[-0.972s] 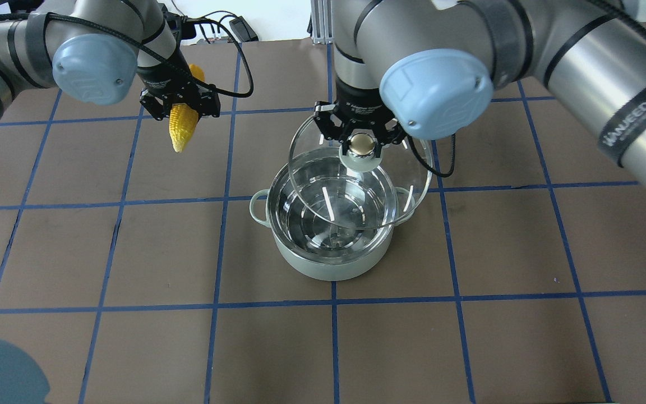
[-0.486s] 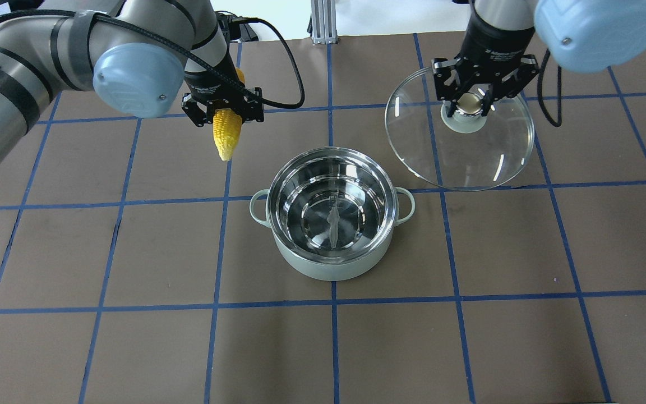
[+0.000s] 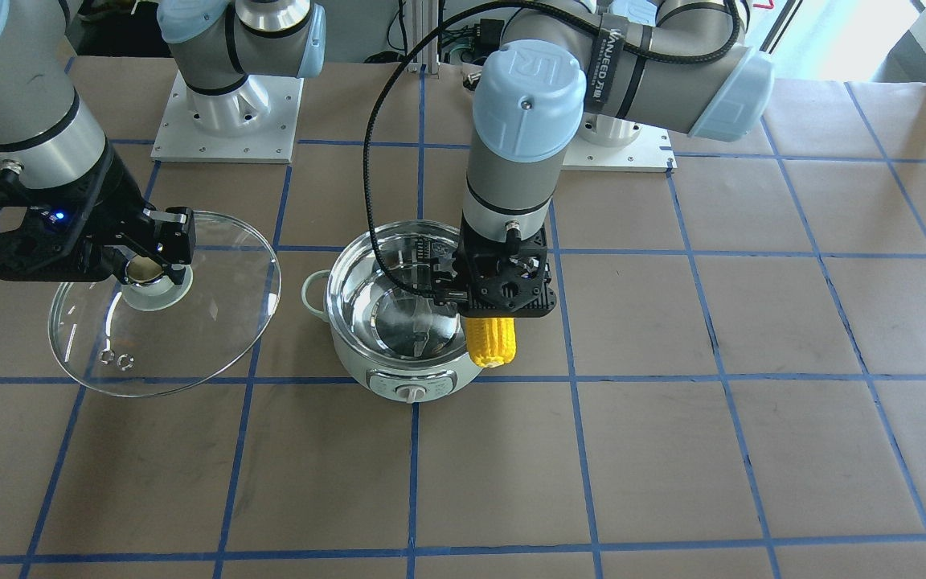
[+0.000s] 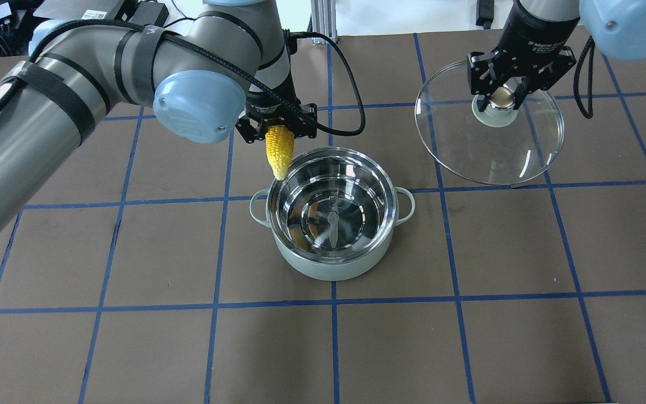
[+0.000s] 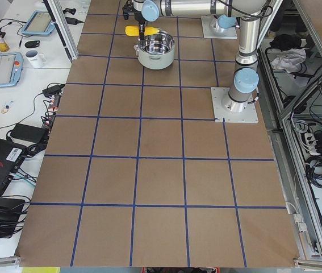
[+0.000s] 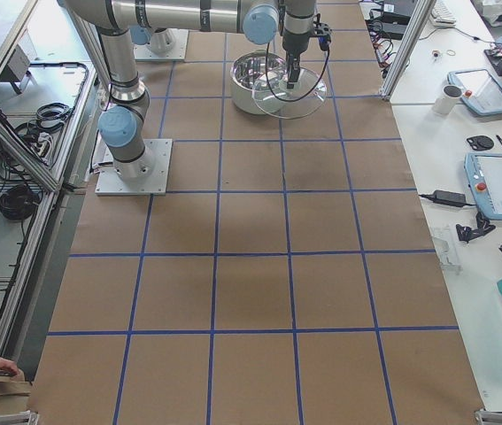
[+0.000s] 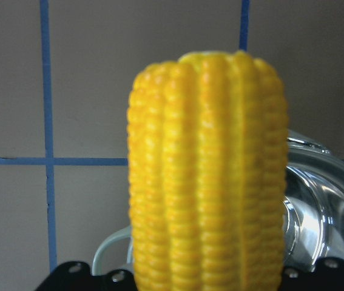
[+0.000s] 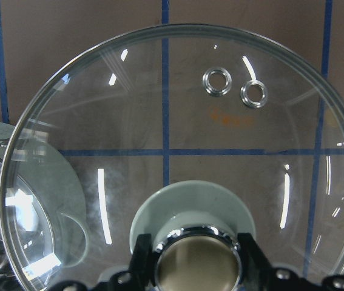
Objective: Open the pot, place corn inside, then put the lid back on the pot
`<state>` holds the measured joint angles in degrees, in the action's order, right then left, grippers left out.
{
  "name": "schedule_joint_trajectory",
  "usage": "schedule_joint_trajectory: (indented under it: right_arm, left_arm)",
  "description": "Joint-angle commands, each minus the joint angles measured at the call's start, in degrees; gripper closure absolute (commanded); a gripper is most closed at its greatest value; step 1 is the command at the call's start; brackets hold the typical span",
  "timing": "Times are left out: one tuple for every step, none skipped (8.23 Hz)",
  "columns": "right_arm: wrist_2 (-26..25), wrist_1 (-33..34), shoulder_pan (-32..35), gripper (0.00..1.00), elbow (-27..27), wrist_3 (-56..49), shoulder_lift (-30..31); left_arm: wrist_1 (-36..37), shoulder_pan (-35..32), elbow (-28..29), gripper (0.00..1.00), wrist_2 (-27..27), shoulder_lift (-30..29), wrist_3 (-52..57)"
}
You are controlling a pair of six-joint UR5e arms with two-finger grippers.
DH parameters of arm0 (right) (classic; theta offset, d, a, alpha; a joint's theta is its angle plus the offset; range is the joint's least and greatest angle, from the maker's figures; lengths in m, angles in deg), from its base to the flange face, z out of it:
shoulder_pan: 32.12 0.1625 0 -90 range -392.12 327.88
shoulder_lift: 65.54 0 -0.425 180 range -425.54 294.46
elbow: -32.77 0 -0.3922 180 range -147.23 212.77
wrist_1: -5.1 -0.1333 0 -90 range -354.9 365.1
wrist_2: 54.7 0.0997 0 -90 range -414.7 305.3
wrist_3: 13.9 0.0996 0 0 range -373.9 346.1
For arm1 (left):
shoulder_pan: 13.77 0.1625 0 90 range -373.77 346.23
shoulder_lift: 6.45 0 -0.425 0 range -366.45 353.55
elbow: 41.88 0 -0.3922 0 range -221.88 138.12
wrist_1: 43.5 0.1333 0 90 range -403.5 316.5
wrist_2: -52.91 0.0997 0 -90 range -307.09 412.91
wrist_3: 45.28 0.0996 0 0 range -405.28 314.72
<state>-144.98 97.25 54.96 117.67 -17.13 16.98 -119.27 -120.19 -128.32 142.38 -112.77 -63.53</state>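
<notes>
The mint-green pot [image 4: 331, 264] stands open at the table's middle, its steel inside empty; it also shows in the front view [image 3: 399, 382]. My left gripper [image 4: 276, 128] is shut on the yellow corn [image 4: 277, 150], which hangs tip down over the pot's far-left rim; the corn fills the left wrist view [image 7: 208, 176] and shows in the front view [image 3: 491, 342]. My right gripper [image 4: 501, 96] is shut on the gold knob of the glass lid [image 4: 491, 151], held in the air to the right of the pot. The lid also shows in the right wrist view [image 8: 178, 121] and the front view [image 3: 190, 322].
Brown table surface with a blue tape grid [image 4: 331, 336] all around the pot. The two arm bases [image 3: 226, 121] stand at the robot's side of the table. Cables and devices lie beyond the far edge [image 4: 104, 11].
My left gripper has carried the corn right and toward the pot, from the left grid square to the pot's rim. My right gripper has moved the lid off the pot and further right.
</notes>
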Motion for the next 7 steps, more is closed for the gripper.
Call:
schedule_joint_trajectory:
  right_arm:
    - [-0.1, -0.2, -0.1, 0.62, 0.1, -0.2, 0.0]
    - [0.0, -0.1, -0.1, 0.62, 0.2, -0.2, 0.0]
    - [0.1, -0.1, -0.1, 0.62, 0.2, -0.2, 0.0]
    - [0.0, -0.1, -0.1, 0.62, 0.2, -0.2, 0.0]
    - [0.1, -0.1, -0.1, 0.62, 0.2, -0.2, 0.0]
    - [0.1, -0.1, -0.1, 0.62, 0.2, -0.2, 0.0]
    - [0.0, 0.0, -0.1, 0.62, 0.1, -0.2, 0.0]
  left_arm:
    - [0.3, -3.3, -0.2, 1.00, -2.8, -0.6, -3.5]
    - [0.3, -4.3, -1.4, 1.00, -2.8, -0.6, -3.8]
    - [0.3, -5.6, -3.5, 1.00, -2.6, -0.6, -3.8]
    - [1.4, -6.1, -5.3, 1.00, -2.5, -0.9, -3.8]
    - [2.4, -6.2, -6.4, 1.00, -2.6, -1.3, -3.8]
    - [2.5, -6.4, -6.5, 1.00, -2.7, -2.2, -3.8]
    - [2.6, -6.9, -6.6, 1.00, -4.1, -2.8, -3.8]
